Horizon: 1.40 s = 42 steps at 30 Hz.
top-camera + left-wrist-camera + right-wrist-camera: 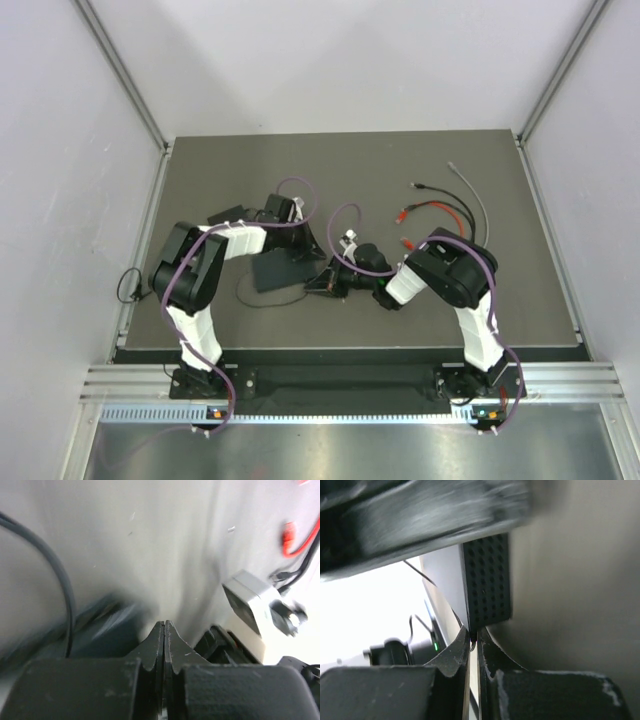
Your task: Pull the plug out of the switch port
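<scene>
The switch (278, 271) is a flat dark box lying left of the table's middle. My left gripper (306, 248) hangs just above its far right corner; in the left wrist view the gripper (164, 626) is shut and empty, with the switch (100, 630) blurred beneath it. My right gripper (323, 285) is at the switch's right edge. In the right wrist view the gripper (473, 639) is closed to a thin slit on a small dark piece, the plug (472, 643), right under the switch's perforated side (487, 580). A green light (436, 645) glows behind.
A small black adapter brick (228, 215) lies behind the switch. Red and black cables (440, 210) and a grey cable (472, 198) lie at the back right. A thin black cable (255, 299) runs along the switch's near side. Another cable (128, 285) hangs over the left edge.
</scene>
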{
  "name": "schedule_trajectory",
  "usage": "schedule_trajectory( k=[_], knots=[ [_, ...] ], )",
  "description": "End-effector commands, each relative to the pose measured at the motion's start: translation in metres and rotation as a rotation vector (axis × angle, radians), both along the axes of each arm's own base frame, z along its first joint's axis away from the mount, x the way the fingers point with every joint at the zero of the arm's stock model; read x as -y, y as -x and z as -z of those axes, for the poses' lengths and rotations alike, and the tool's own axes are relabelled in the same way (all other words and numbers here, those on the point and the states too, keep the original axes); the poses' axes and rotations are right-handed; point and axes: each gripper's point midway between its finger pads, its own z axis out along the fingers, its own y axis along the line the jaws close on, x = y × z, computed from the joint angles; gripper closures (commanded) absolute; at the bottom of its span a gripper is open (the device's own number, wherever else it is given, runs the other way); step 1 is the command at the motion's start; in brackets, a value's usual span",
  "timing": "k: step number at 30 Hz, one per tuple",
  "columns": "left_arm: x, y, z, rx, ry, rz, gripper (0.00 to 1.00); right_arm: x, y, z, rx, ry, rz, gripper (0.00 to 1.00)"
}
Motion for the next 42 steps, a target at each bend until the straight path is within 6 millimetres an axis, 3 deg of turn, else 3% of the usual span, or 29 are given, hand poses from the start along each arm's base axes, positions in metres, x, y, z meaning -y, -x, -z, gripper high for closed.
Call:
schedule_trajectory(
  k=[1, 7, 10, 13, 14, 16, 17, 18, 19, 20, 24, 32, 35, 42],
  knots=[
    [-0.038, 0.031, 0.062, -0.15, -0.195, -0.039, 1.0, 0.004, 0.048, 0.017, -0.041, 0.036, -0.22, 1.0],
    [-0.038, 0.031, 0.063, -0.141, -0.194, -0.032, 1.0, 0.011, 0.047, 0.023, -0.045, 0.015, -0.231, 1.0],
    [-0.036, 0.026, 0.048, -0.096, -0.18, -0.022, 1.0, 0.016, 0.036, 0.018, -0.032, -0.022, -0.187, 1.0],
    [-0.033, 0.015, 0.014, -0.008, -0.172, -0.011, 0.96, 0.018, 0.032, 0.016, -0.002, -0.012, -0.203, 1.0],
    [-0.035, 0.01, -0.006, 0.044, -0.179, -0.02, 0.93, 0.021, 0.03, 0.019, -0.011, 0.016, -0.2, 1.0],
    [-0.039, 0.011, -0.028, 0.084, -0.211, -0.014, 0.81, 0.023, 0.025, 0.018, 0.03, 0.039, -0.212, 1.0],
    [-0.043, 0.009, -0.049, 0.144, -0.225, -0.029, 0.77, 0.028, 0.023, 0.024, 0.031, 0.072, -0.21, 1.0],
    [-0.046, 0.007, -0.061, 0.175, -0.241, -0.035, 0.66, 0.03, 0.02, 0.024, 0.039, 0.083, -0.21, 1.0],
    [-0.05, 0.018, -0.064, 0.168, -0.289, -0.008, 0.62, 0.031, 0.018, 0.023, 0.044, 0.09, -0.214, 1.0],
    [-0.056, 0.014, -0.077, 0.208, -0.333, -0.023, 0.59, 0.035, 0.013, 0.022, 0.066, 0.101, -0.217, 1.0],
    [-0.066, 0.039, -0.068, 0.135, -0.439, 0.046, 0.57, 0.056, 0.004, 0.032, 0.046, 0.198, -0.233, 1.0],
    [-0.046, 0.069, -0.047, 0.207, -0.657, 0.194, 0.6, 0.072, -0.03, 0.017, 0.127, 0.234, -0.264, 1.0],
    [-0.046, 0.069, -0.045, 0.25, -0.77, 0.202, 0.62, 0.07, -0.034, 0.012, 0.133, 0.217, -0.27, 1.0],
    [-0.042, 0.061, -0.032, 0.287, -0.858, 0.231, 0.6, 0.068, -0.033, 0.01, 0.139, 0.184, -0.271, 1.0]
  ],
)
